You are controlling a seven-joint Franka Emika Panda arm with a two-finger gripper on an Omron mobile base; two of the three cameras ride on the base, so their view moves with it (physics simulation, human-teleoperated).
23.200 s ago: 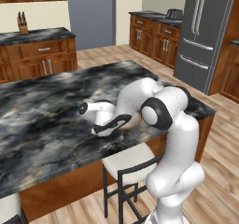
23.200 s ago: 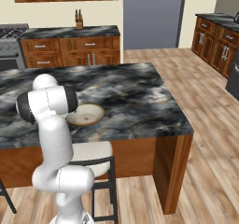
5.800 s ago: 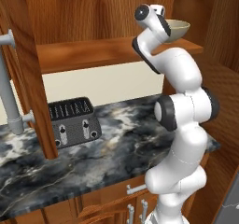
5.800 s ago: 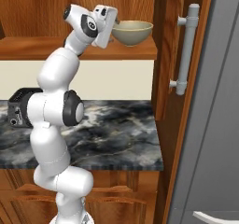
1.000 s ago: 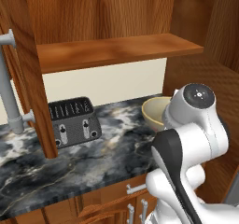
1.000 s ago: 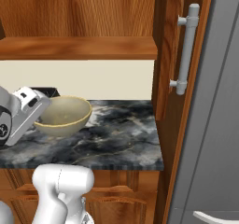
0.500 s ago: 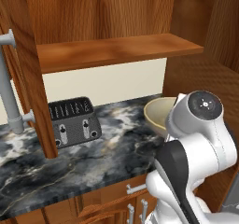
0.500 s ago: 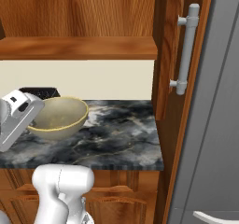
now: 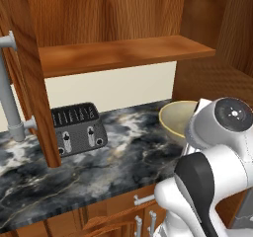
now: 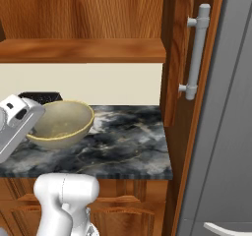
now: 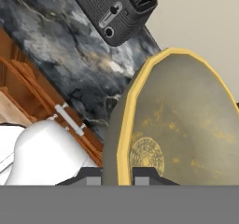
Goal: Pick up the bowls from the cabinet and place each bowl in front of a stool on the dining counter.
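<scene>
Bowl (image 10: 61, 123) now down low, carried just above the marbled wall counter (image 10: 128, 146), clamped by its rim in the gripper (image 11: 117, 174). In the hand view, finger tips pinch the yellow rim at 6 o'clock, one each side of the wall, so firmly closed on the bowl. Toaster (image 9: 79, 127) off at 9 o'clock of the bowl in the left base view, near but not touching.

Compared with half a second back: bowl and wrist drifted a little further toward the robot, base cameras unmoved. Compared with several seconds back: big change, bowl up on the cabinet shelf (image 9: 123, 53) then, arm stretched high; shelf bare now. Much earlier still: parked at the dining counter with a bowl lying on it over a stool, so probably the second bowl here, though hard to be sure from this angle.

Meaning for the task: pick-up done, looks like. Remaining, by the look of it: drive back to the island, set this one down in front of another stool. Cabinet door (image 10: 179, 58) with its grey bar handle (image 10: 195, 50) open at 3 o'clock, worth steering clear of while backing out.
</scene>
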